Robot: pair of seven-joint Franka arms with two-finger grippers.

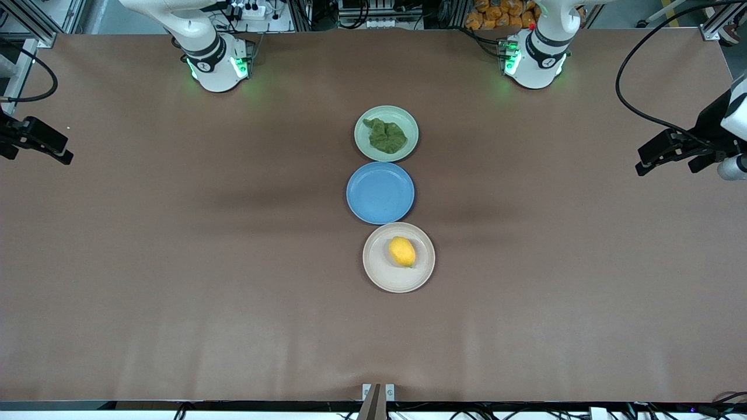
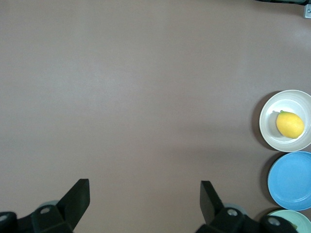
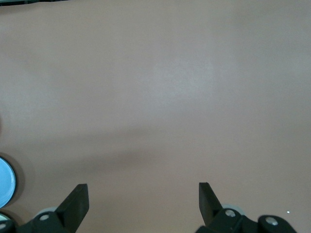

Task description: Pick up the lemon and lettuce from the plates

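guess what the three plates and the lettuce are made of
Pale green plate, blue plate, beige plate: probably matte plastic, judging by flat colour with soft sheen. Lettuce: wrinkly, dull dark green, possibly fabric or soft plastic; cannot tell.

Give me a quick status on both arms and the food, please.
Left gripper and right gripper open, empty, over bare table at their own ends. Lettuce on green plate, lemon on beige plate. Nothing blocking.

A broad brown table (image 1: 175,262) fills the scene under even light; aluminium framing (image 1: 35,23) and black cables (image 1: 642,87) line its edges.
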